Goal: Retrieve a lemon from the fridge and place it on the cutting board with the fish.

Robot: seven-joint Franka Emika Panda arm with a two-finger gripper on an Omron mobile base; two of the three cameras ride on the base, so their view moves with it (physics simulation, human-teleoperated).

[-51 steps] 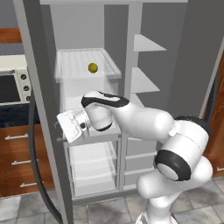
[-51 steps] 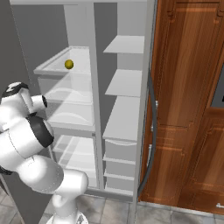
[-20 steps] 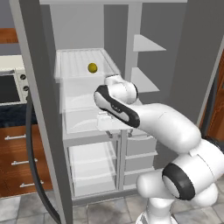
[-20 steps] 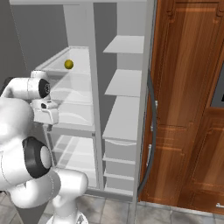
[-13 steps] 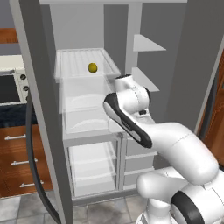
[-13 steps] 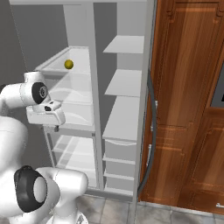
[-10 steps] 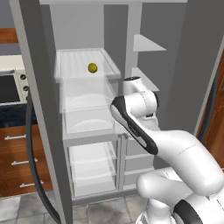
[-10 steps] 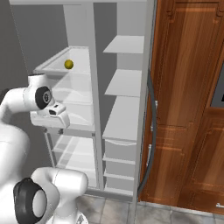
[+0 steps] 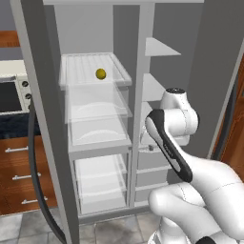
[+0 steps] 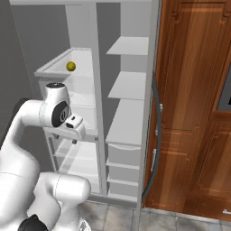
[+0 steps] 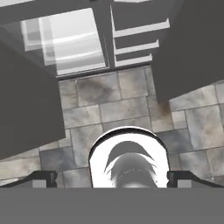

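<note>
The fridge (image 9: 95, 143) stands open, and the lemon (image 9: 100, 74) sits on its top left shelf (image 9: 90, 76), at 11 o'clock from the arm. The hand (image 11: 112, 177) points down at the tiled floor (image 11: 118, 105), fingers spread wide, holding nothing.

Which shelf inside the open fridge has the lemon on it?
The topmost shelf of the fridge's left section: the lemon lies there alone. The shelves below it and those in the right section hold nothing.
</note>
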